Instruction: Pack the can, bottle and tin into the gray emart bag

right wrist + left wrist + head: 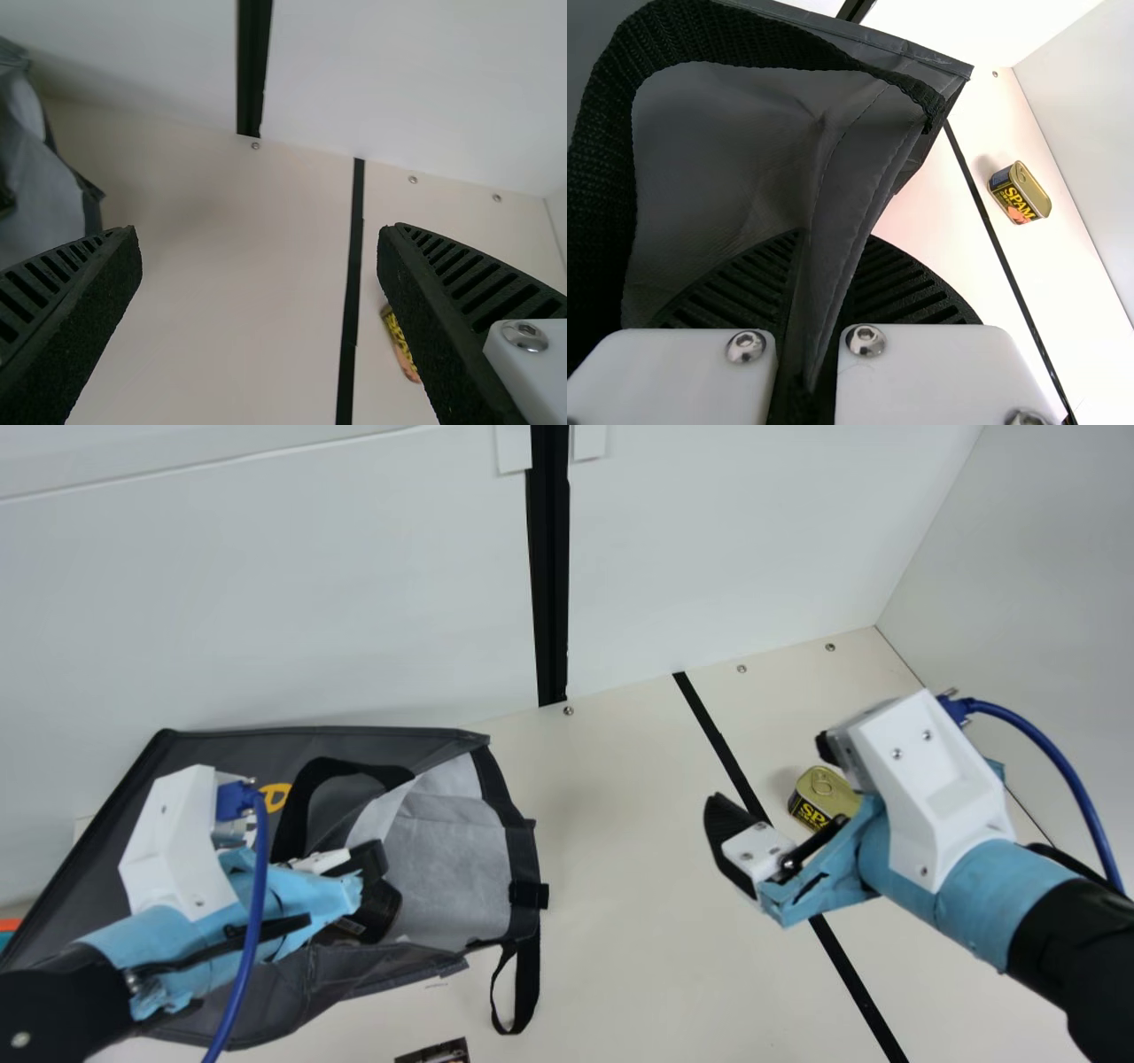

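In the main view my left gripper [376, 868] is at the mouth of the gray bag [456, 859], which lies on its side with its opening to the right. The left wrist view has my left gripper [811, 310] shut on a fold of the bag's fabric [859, 186]. A dark rounded item [379, 912] shows in the bag's mouth, partly hidden; I cannot tell which it is. My right gripper [740, 841], open and holding nothing, is over the table left of the tin [819, 797]. In the right wrist view, my right gripper [259, 292] partly covers the tin [400, 341].
A dark printed item [434, 1052] is at the main view's bottom edge. White walls [354, 602] stand behind and at the right. A black strap loop [516, 988] hangs off the bag onto the table [620, 921]. Something orange and teal [9, 930] is at far left.
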`<action>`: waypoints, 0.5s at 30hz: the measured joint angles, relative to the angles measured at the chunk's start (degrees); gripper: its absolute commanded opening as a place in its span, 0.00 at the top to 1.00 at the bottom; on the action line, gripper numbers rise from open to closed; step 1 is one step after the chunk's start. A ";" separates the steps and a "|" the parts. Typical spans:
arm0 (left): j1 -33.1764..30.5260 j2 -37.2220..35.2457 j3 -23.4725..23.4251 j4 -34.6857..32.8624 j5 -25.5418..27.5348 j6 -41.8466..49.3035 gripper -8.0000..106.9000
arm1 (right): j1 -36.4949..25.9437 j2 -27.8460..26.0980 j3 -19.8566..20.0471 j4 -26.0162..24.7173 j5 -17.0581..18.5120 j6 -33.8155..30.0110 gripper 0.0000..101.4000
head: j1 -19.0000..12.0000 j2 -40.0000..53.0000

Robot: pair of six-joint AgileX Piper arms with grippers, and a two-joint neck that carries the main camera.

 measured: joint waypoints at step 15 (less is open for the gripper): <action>0.00 0.00 0.00 0.00 0.00 0.00 0.84 | -0.75 -0.57 -5.09 -13.89 5.60 13.38 0.10 | 0.00 0.00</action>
